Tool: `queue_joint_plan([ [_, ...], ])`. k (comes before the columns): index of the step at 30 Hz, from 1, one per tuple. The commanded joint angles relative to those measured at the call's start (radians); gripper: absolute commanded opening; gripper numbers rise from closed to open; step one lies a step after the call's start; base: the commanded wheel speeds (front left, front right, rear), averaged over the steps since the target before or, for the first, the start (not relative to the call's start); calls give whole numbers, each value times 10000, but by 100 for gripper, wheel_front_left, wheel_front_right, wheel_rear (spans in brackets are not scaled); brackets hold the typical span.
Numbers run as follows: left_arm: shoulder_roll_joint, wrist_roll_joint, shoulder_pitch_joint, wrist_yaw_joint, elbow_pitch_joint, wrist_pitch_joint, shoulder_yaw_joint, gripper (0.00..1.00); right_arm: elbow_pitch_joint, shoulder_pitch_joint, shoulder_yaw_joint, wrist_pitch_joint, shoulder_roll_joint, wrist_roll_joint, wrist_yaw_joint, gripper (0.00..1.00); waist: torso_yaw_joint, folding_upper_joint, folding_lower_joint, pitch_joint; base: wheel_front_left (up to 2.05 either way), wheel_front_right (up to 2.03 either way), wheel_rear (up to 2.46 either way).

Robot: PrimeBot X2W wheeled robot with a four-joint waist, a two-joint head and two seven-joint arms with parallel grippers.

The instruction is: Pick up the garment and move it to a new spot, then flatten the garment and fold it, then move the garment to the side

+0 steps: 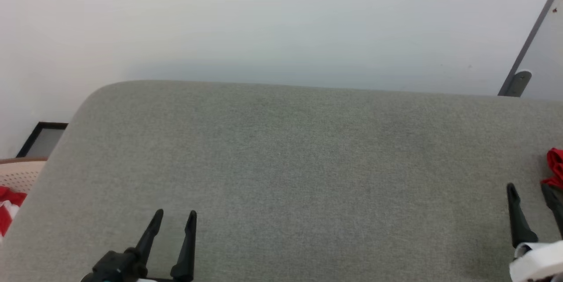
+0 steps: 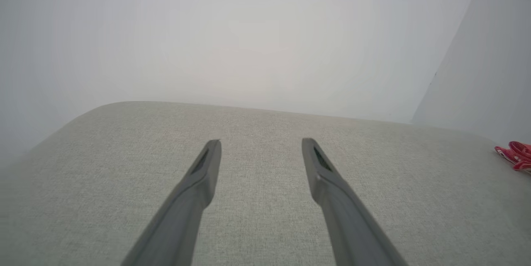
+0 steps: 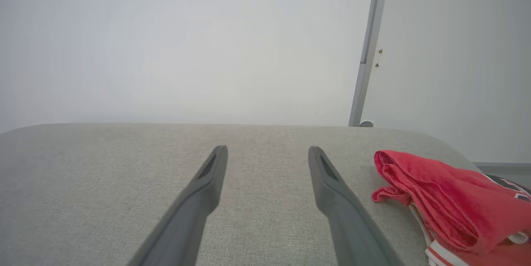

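Grey woven-fabric worktop (image 1: 281, 141) with rounded far corners, running under and ahead of both the left gripper (image 1: 175, 214) and the right gripper (image 1: 528, 187). The garment (image 3: 439, 199) lies on it, red and bunched in folds, just right of the right gripper with a small gap in the right wrist view, and well apart from the left gripper. White-and-red striped trim shows at its near edge, plus some dark lettering on its right side, unreadable.
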Motion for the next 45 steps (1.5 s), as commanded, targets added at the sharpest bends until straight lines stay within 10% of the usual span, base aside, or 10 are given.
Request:
queue_joint_plan([
  [1,56,-37,129,-15,-77,7,11,100,-151,209,-95,-45,25,-75,-18,100,79,0,0,-74,0,0,0],
  [17,-196,4,1029,-16,-1128,7,254,100,-2179,1986,-1127,-46,699,-473,-18,100,168,0,0,-96,0,0,0],
  [45,-322,-41,923,-16,-1228,7,272,100,-2286,1783,-1098,-45,946,-104,-18,100,-23,0,0,-114,0,0,0],
])
